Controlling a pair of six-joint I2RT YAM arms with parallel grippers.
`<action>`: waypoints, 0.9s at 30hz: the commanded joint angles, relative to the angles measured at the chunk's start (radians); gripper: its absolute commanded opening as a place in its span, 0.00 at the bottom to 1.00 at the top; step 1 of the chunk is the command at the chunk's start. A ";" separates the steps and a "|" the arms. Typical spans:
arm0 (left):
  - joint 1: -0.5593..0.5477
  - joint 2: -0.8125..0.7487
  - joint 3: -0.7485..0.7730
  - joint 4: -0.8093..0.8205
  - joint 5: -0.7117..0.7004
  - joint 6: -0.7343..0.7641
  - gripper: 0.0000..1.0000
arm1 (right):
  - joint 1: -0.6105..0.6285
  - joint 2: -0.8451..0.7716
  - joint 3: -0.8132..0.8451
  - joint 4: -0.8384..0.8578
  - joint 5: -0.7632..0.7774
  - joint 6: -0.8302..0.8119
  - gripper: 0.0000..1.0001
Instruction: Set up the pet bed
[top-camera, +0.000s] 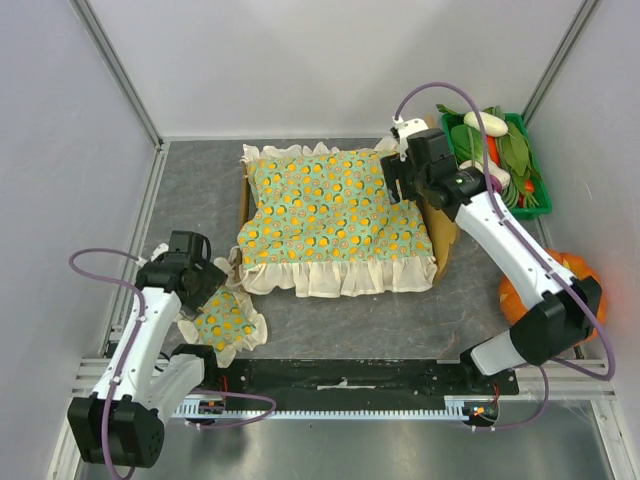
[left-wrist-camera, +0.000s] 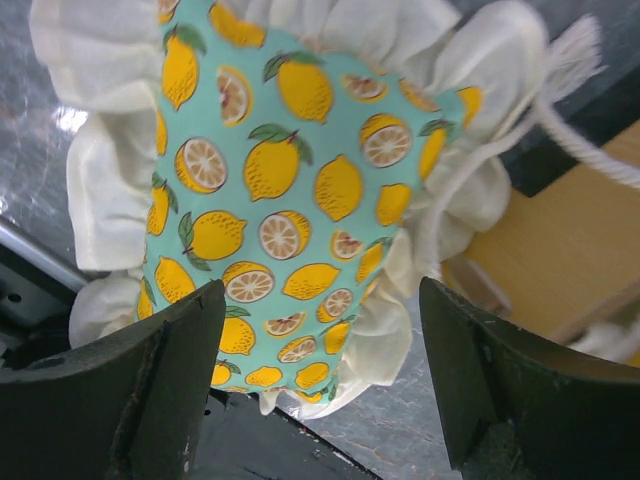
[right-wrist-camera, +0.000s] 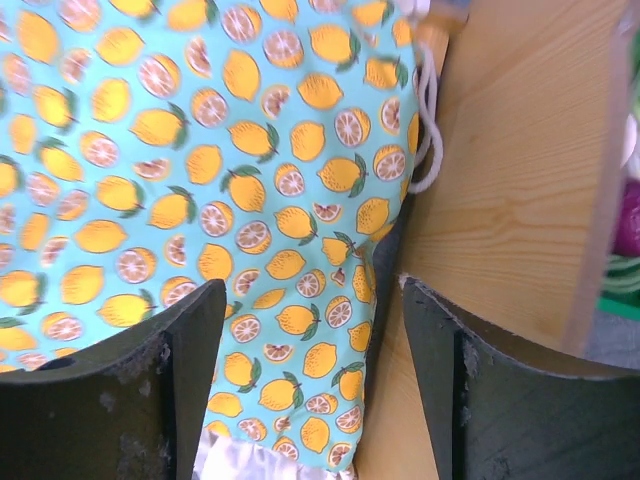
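The bed (top-camera: 445, 245) is covered by the cushion (top-camera: 335, 215). The right gripper (right-wrist-camera: 312, 290) is held, fingers apart, over the cushion's right edge; the left gripper (left-wrist-camera: 322, 300), fingers apart, over the pillow (top-camera: 225, 322) near it

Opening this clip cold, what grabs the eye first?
The large lemon-print frilled cushion, spread over the wooden pet bed at the middle of the table. Then its small matching pillow at front left, and the green crate of vegetables and orange pumpkin along the right side.
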 joint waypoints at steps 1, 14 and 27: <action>-0.001 -0.010 -0.049 0.007 0.029 -0.157 0.82 | 0.006 -0.090 0.059 0.043 -0.050 -0.003 0.80; -0.005 0.116 0.058 0.081 -0.113 -0.010 0.02 | 0.008 -0.087 0.049 0.046 -0.245 -0.001 0.82; 0.191 0.289 0.232 0.093 -0.296 0.248 0.27 | 0.117 -0.029 0.008 0.037 -0.288 0.050 0.80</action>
